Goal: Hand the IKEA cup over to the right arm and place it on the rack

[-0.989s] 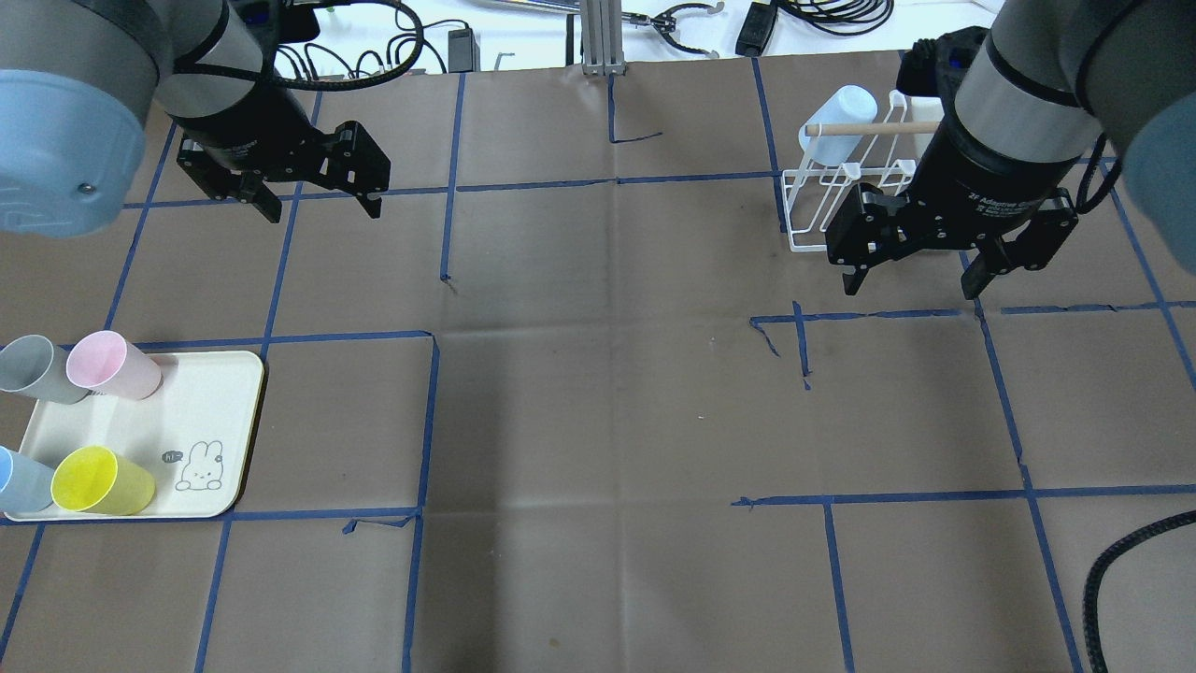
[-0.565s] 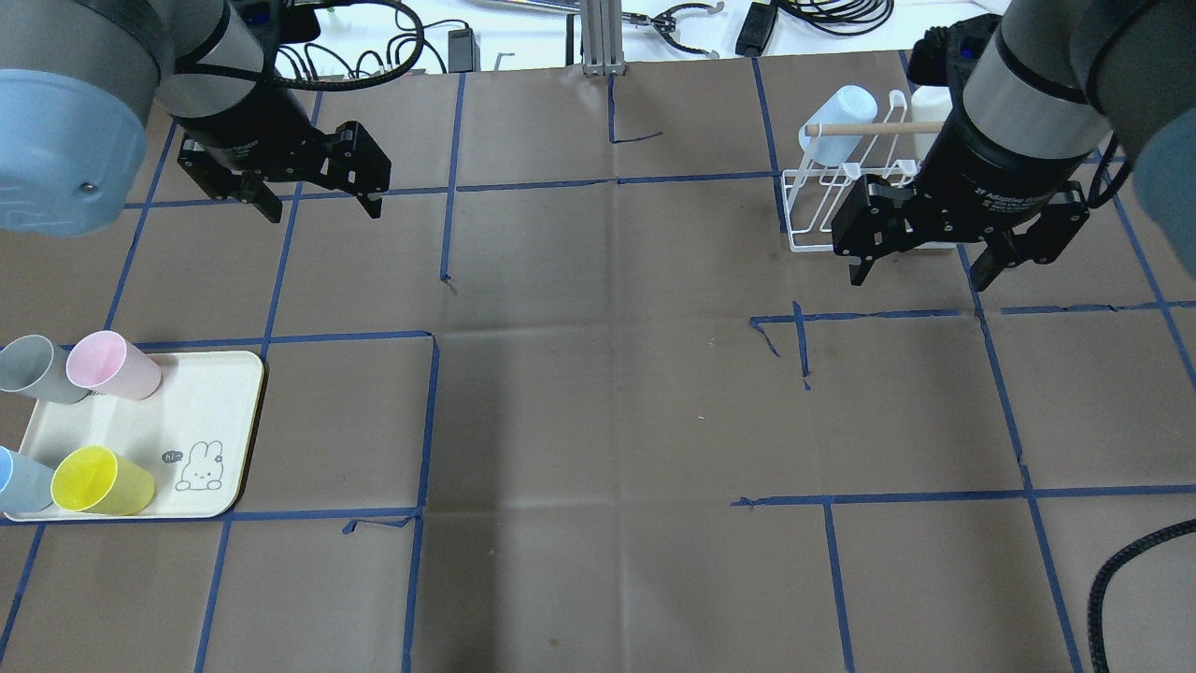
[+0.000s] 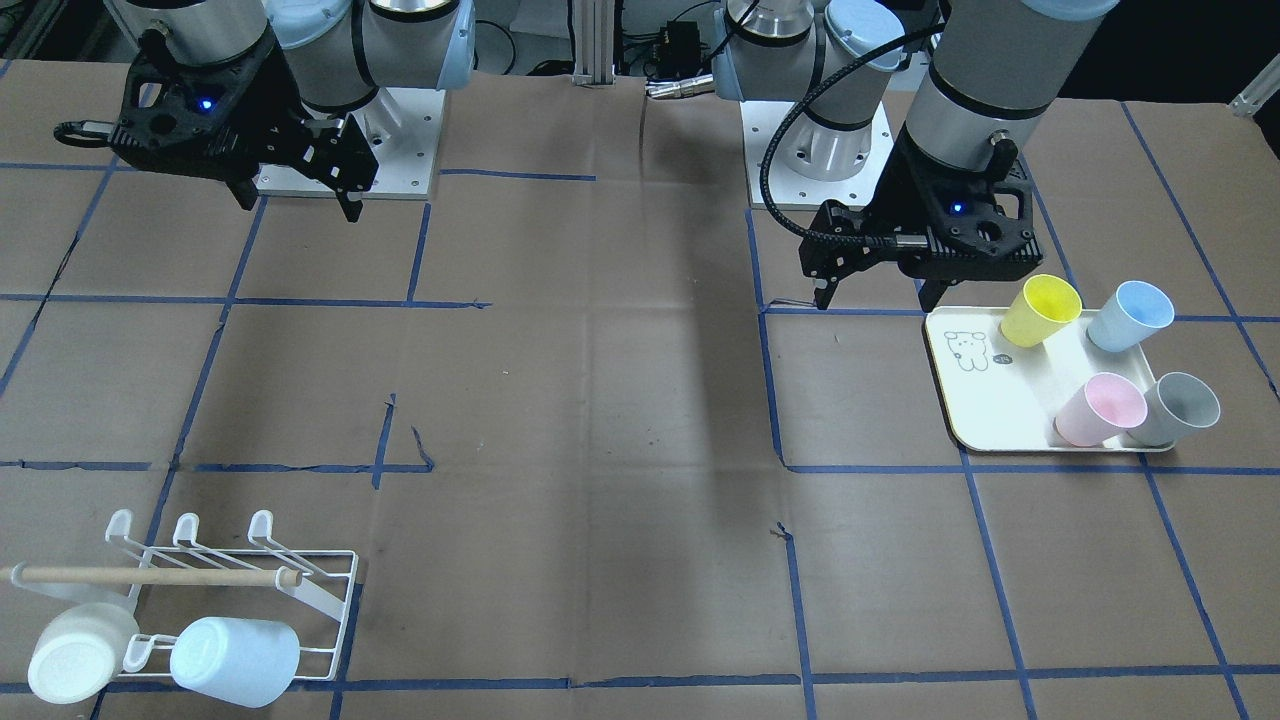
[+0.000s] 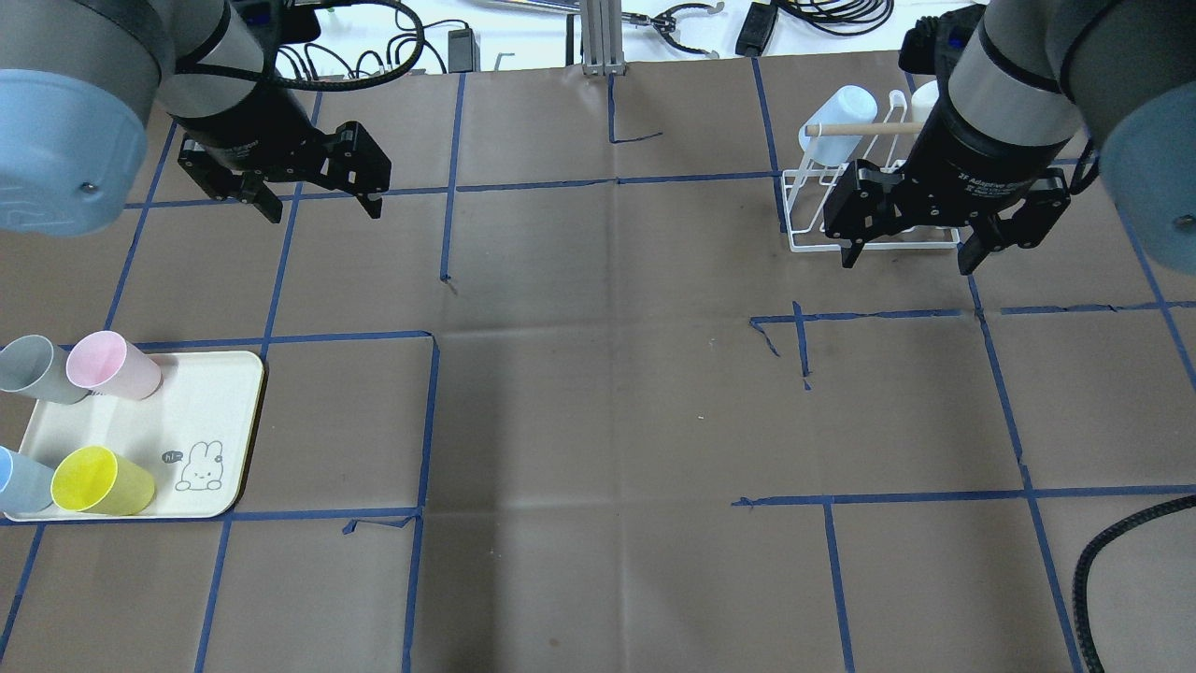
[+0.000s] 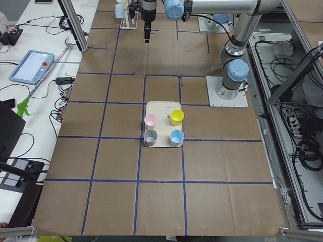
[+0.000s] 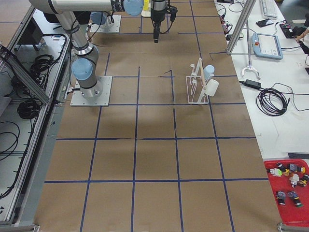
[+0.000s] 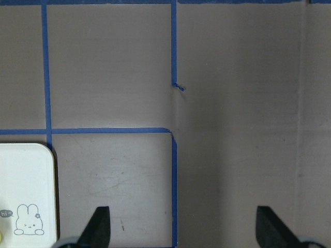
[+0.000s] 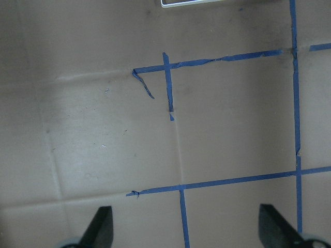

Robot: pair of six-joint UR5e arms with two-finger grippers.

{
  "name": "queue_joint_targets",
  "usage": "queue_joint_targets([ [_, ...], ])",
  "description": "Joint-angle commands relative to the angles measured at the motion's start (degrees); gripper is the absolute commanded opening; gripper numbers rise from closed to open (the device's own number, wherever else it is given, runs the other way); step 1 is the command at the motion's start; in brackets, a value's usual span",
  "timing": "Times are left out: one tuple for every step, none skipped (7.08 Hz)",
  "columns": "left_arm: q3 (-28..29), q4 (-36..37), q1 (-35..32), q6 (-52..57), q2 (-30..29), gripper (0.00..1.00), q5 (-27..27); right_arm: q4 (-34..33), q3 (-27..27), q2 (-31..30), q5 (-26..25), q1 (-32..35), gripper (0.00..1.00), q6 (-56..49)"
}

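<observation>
Several cups stand on the cream tray [image 4: 220, 402]: yellow [image 4: 98, 481], pink [image 4: 112, 365], grey [image 4: 33, 367] and blue [image 4: 19, 479]. My left gripper [image 4: 322, 213] is open and empty, hanging above the table beside the tray; in the front-facing view [image 3: 873, 298] it is just beside the tray's near corner. My right gripper [image 4: 906, 262] is open and empty, hanging just in front of the white wire rack [image 4: 808, 210]. The rack [image 3: 320, 570] holds a pale blue cup [image 3: 235, 660] and a white cup [image 3: 80, 655] under its wooden dowel [image 3: 150, 575].
The table is covered in brown paper with a blue tape grid [image 4: 617, 182]. The left wrist view shows the tray's corner [image 7: 26, 191] with a rabbit drawing. Cables and tools lie beyond the table's far edge [image 4: 691, 19]. A black hose [image 4: 1121, 561] loops at the right.
My right gripper has moved a little toward the rack, away from the robot, and stays open. My left gripper and the cups have not moved.
</observation>
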Motion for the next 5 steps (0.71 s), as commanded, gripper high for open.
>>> queue_joint_targets([
  [0.15, -0.42, 0.0, 0.0, -0.09, 1.0, 0.09, -0.31, 0.0, 0.22, -0.01, 0.0, 1.0, 0.21],
  [0.41, -0.59, 0.0, 0.0, -0.18, 1.0, 0.09, -0.31, 0.0, 0.13, -0.01, 0.0, 1.0, 0.21],
  [0.67, -0.68, 0.0, 0.0, -0.26, 1.0, 0.17, -0.4, 0.0, 0.13, -0.18, 0.0, 1.0, 0.21],
  [0.76, -0.77, 0.0, 0.09, -0.35, 1.0, 0.17, -0.4, 0.0, 0.22, -0.1, 0.0, 1.0, 0.21],
  [1.2, -1.38, 0.0, 0.09, -0.53, 1.0, 0.17, -0.4, 0.09, 0.22, -0.01, 0.0, 1.0, 0.3],
])
